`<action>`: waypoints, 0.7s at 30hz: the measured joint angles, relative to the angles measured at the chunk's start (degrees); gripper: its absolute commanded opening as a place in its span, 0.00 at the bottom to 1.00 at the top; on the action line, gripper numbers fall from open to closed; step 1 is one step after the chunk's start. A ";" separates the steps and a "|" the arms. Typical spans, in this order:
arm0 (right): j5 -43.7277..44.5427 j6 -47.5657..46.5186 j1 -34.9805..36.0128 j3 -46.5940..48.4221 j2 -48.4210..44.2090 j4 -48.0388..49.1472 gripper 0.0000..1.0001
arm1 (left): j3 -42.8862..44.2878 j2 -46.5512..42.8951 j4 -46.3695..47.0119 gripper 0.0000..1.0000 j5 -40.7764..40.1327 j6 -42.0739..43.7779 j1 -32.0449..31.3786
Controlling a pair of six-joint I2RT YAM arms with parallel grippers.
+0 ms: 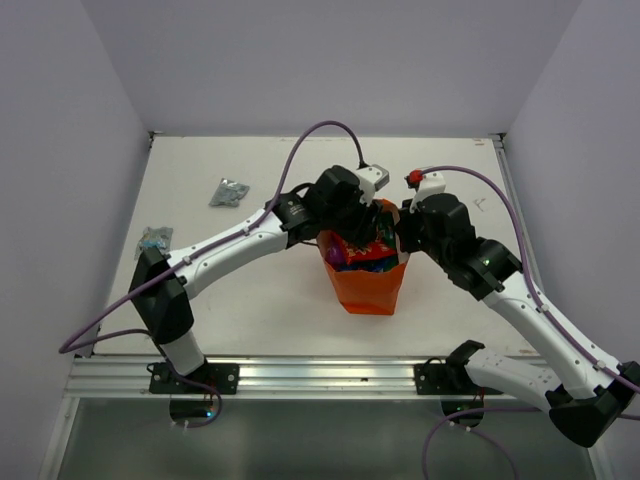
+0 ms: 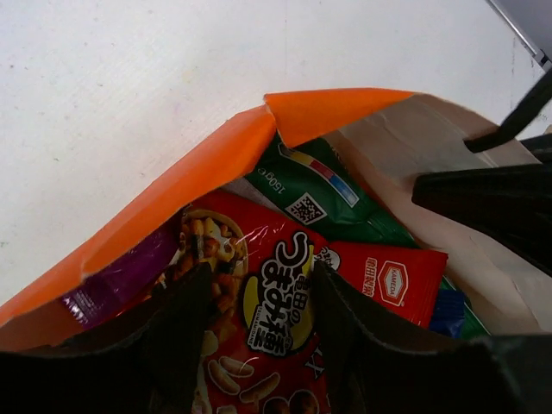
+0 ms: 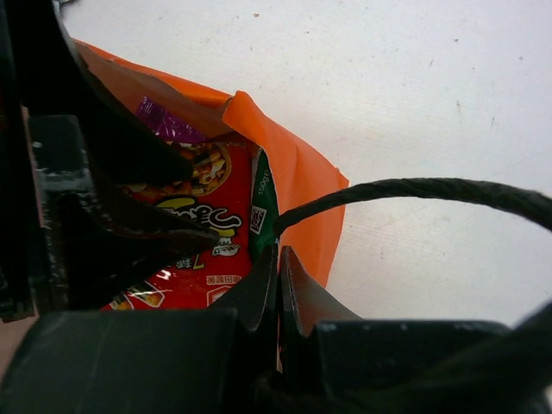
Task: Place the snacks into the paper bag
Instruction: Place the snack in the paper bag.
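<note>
Foil first: far left on the white worktop, near its edge, lies a small bluish-silver packet. A bit further back & to the right is a grey packet, flat, well apart from everything else. Both are outside the bag.

Moving right, the left arm reaches over to the orange bag, which stands upright approx mid-worktop, mouth up. The left end effector is down inside the mouth, fingers spread w/ a clear gap, not clamped on anything. A red packet lies face-up under & btwn them, wider than the gap; can't tell if the tips touch it. Left of the red one, a purple packet is tucked against the orange wall. Behind it a green packet leans on the pale inner wall, and a sliver of a blue packet shows at the right.

Right side: the right end effector is pinched shut at the bag's rim, just where the black cord handle springs out & arcs away. Whether it nips paper or cord, can't tell.
</note>
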 measured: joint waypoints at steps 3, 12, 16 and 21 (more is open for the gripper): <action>0.00 -0.02 0.00 0.00 -0.02 -0.07 0.00 | 0.00 1.66 1.40 0.51 1.18 -0.22 -0.31; -0.02 -0.02 0.00 0.00 -1.14 -0.68 0.00 | 0.09 1.09 3.61 0.62 1.07 0.02 -1.77; -0.02 -0.04 0.00 0.00 -1.14 -0.68 0.00 | 2.34 -2.32 3.13 0.73 -1.16 0.66 -2.08; -0.04 -0.04 0.00 0.00 -1.11 -0.66 0.00 | 8.85 -7.74 2.38 0.90 -5.49 0.92 -0.52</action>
